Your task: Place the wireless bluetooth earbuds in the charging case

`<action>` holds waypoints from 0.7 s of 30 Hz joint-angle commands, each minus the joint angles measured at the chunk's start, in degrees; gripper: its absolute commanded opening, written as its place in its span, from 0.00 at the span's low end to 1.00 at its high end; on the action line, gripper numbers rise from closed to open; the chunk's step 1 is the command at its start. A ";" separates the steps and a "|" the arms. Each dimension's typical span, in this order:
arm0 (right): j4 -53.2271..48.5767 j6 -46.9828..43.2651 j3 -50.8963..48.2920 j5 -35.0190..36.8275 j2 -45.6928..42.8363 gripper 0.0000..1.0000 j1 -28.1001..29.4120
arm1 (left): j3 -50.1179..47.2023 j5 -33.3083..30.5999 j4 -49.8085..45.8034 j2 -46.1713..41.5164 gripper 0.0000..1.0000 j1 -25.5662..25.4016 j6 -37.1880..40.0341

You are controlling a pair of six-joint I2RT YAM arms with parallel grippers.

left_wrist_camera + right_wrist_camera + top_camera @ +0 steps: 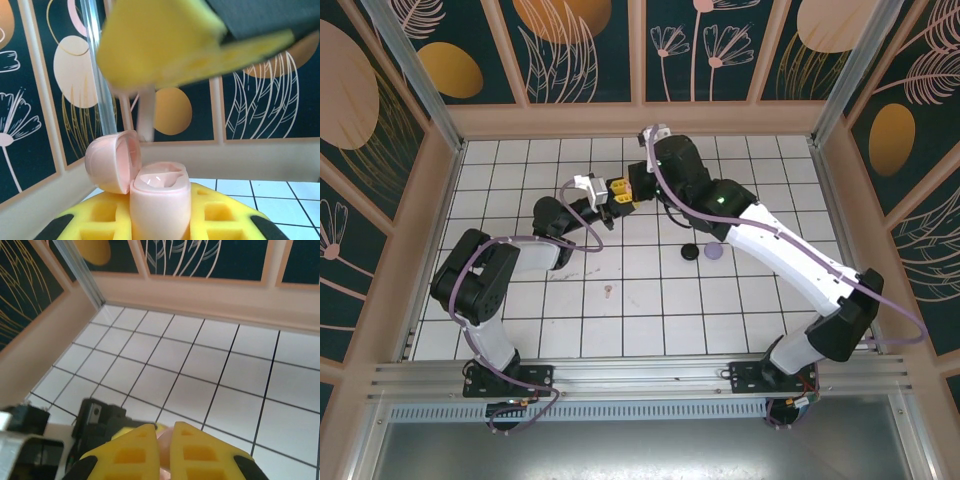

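So, L gripper (160, 222) is clamped on the open glossy pink plastic charging case (160, 195), R gripper (165, 450) pinches a pale pink stemmed earbud (145, 117) just above it, not yet seated, & another tiny pink bud (608, 291) lies on the white tiled table (540, 320).

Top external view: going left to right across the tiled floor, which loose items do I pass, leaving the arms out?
loose pink earbud → black round case → lavender round case
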 commanded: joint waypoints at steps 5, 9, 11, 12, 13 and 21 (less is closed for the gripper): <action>2.76 1.35 -0.55 0.28 -2.92 0.07 -0.59 | 0.85 1.64 2.08 0.16 0.00 -0.37 -0.21; 2.80 2.06 -2.24 -0.29 -3.84 0.07 -0.59 | 0.98 1.15 1.48 0.18 0.00 -0.37 0.30; 2.96 2.47 -3.07 -0.74 -4.51 0.07 -0.59 | 1.03 0.71 1.20 0.24 0.00 -0.37 0.54; 3.02 2.66 -3.55 -1.00 -4.89 0.07 -0.59 | 1.13 0.40 1.11 0.26 0.00 -0.37 0.61; 3.07 2.98 -4.02 -1.30 -5.34 0.07 -0.59 | 1.23 0.17 1.02 0.29 0.00 -0.41 0.65; 3.81 3.82 -7.03 -1.50 -6.78 0.07 -0.59 | 1.64 -0.05 1.54 0.83 0.00 -0.37 0.40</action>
